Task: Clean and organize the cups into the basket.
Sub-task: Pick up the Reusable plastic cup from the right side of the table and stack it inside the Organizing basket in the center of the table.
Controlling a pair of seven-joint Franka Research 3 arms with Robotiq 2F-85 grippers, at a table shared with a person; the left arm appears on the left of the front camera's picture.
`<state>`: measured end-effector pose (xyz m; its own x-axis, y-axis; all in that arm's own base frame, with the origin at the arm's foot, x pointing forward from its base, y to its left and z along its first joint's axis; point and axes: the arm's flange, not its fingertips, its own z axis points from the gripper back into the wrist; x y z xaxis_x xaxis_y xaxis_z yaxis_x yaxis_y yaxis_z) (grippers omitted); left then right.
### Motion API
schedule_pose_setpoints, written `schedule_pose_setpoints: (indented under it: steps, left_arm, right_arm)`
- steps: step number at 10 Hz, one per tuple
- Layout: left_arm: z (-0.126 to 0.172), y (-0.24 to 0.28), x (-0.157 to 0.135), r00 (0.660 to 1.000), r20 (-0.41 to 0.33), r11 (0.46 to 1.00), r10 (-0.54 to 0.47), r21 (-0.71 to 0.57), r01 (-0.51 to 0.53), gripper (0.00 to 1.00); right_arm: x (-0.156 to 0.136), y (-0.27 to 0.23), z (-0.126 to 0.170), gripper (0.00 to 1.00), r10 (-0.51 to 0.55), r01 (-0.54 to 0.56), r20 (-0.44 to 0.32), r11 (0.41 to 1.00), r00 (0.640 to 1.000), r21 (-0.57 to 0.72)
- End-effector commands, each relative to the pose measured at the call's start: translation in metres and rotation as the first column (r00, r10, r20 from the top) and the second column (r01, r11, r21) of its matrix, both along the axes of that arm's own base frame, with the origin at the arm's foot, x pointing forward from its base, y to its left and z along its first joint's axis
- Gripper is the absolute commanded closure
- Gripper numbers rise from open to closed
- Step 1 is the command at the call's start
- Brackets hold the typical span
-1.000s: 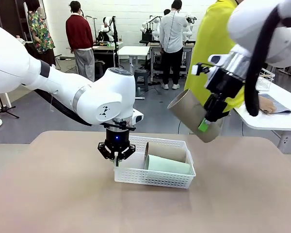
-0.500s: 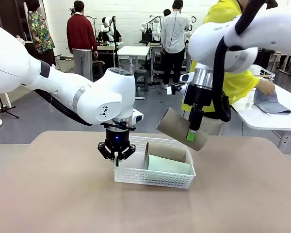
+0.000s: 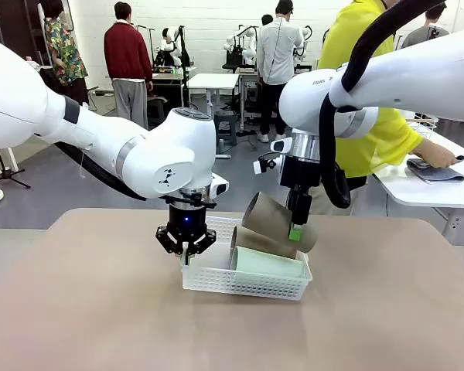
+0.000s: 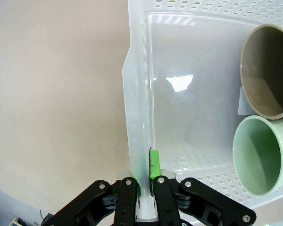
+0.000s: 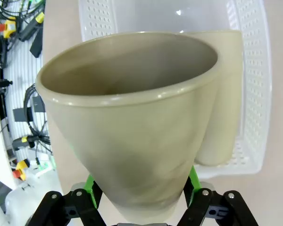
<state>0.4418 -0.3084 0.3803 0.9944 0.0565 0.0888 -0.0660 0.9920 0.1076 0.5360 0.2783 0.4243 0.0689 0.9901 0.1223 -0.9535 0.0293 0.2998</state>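
Note:
The white lattice basket (image 3: 247,283) sits mid-table. My left gripper (image 3: 186,249) is shut on its left wall; in the left wrist view the green pads (image 4: 153,162) pinch that wall of the basket (image 4: 137,117). Inside lie a mint green cup (image 3: 267,263) (image 4: 262,157) and a tan cup (image 3: 250,242) (image 4: 269,70), both on their sides. My right gripper (image 3: 295,231) (image 5: 141,186) is shut on a second tan cup (image 3: 272,219) (image 5: 132,117), tilted with its mouth up-left, just above the basket's far right part. Below it, the right wrist view shows the basket (image 5: 254,70) and the lying tan cup (image 5: 224,94).
A person in a yellow top (image 3: 371,116) stands at the far side, a hand on a grey-blue cloth (image 3: 429,170) on a white side table (image 3: 425,193). The tan tabletop (image 3: 100,309) is bare around the basket. Other people stand farther back.
My right arm has swung left and down, bringing the held tan cup from high at the right to just over the basket. The left gripper has not moved.

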Motion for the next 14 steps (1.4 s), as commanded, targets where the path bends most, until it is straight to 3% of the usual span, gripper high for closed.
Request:
schedule_pose_setpoints:
  steps: [1, 2, 3, 11, 14]
  left_arm:
    - [0.0, 0.001, 0.0, 1.0, 0.002, 1.0, 0.001, 0.001, -0.001, 1.0]
    - [0.0, 0.001, 0.0, 1.0, 0.002, 1.0, 0.001, 0.001, -0.001, 1.0]
    - [0.0, 0.001, 0.0, 1.0, 0.002, 1.0, 0.001, 0.001, -0.001, 1.0]
    - [0.0, 0.001, 0.0, 1.0, 0.002, 1.0, 0.001, 0.001, -0.001, 1.0]
    - [0.0, 0.001, 0.0, 1.0, 0.002, 1.0, 0.001, 0.001, -0.001, 1.0]
  right_arm:
    - [0.002, 0.008, -0.005, 0.19, 0.071, -0.072, 0.046, 0.997, 0.996, 0.032]
    - [-0.001, 0.012, -0.004, 0.19, 0.103, -0.107, 0.071, 0.993, 0.992, 0.056]
    - [0.001, 0.005, -0.005, 0.19, 0.029, -0.029, 0.013, 0.999, 1.0, 0.016]
    - [0.01, 0.011, -0.01, 0.19, 0.024, -0.024, 0.012, 0.999, 1.0, 0.024]
    - [0.02, 0.025, -0.018, 0.19, 0.029, -0.027, 0.069, 0.999, 0.997, -0.033]
